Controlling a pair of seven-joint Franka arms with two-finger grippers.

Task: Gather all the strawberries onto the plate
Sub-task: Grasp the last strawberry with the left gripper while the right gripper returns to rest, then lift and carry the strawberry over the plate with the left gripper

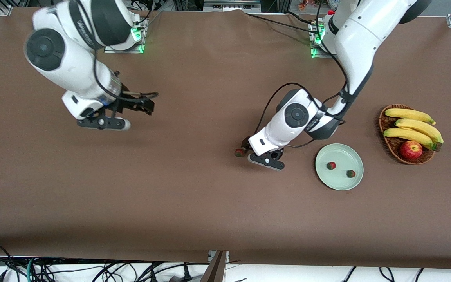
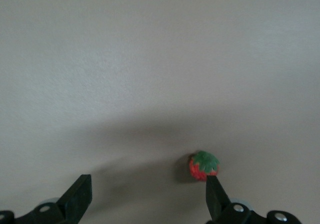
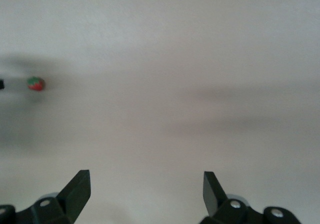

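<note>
A brown table [image 1: 170,196] carries a mint plate [image 1: 339,180] and wicker basket [image 1: 386,145] at right, one strawberry [image 1: 240,152] near centre.

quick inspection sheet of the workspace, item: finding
surface: brown table, flat
job's things: two strawberries in the plate; third strawberry on the table, nearer the left arm's end than the plate
clutter: basket with bananas and apple, beside the plate
end effectors: left end effector open, low beside the third strawberry; right end effector open, moving over bare table
cables: bundle along the table's near edge
surroundings: metal frame and equipment beyond the table
</note>
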